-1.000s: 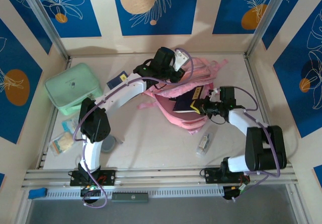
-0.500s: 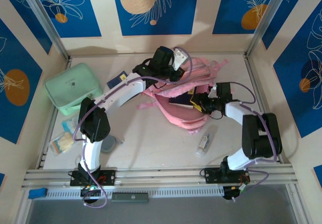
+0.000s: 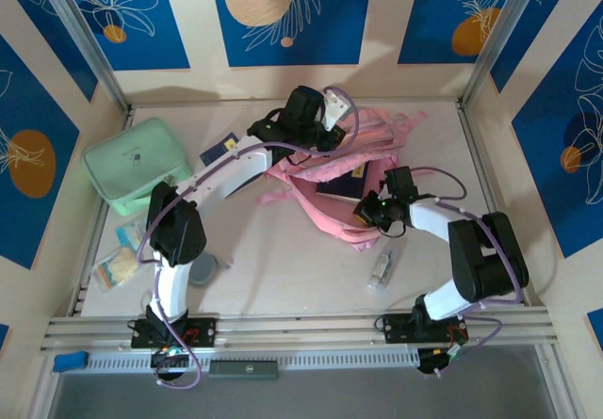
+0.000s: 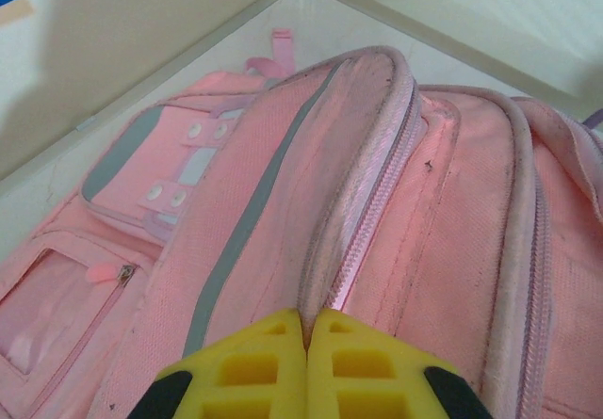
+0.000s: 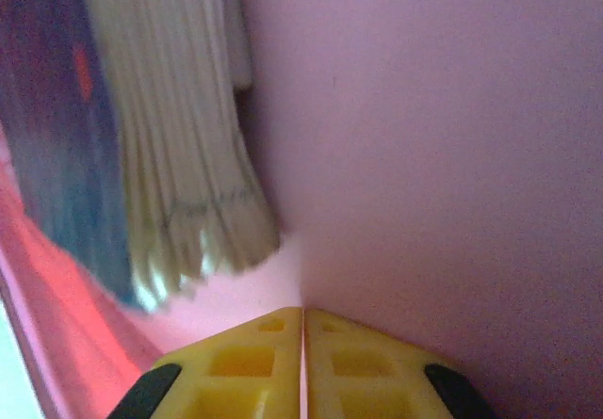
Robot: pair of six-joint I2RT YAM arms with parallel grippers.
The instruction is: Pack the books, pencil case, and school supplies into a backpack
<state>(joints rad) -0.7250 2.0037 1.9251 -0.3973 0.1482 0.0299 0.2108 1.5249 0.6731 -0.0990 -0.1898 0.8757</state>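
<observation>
Beige tabletop point(image 3: 283, 259), pink backpack point(image 3: 332, 214) holding navy books point(image 3: 344, 182), right gripper point(image 5: 302, 312) closed inside, left gripper point(image 4: 307, 314) closed, perhaps pinching backpack

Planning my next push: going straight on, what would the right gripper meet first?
Probably the backpack lining, close ahead of the right gripper; the books lie left of that line.

Soft, even light; right wrist view blurred.
</observation>
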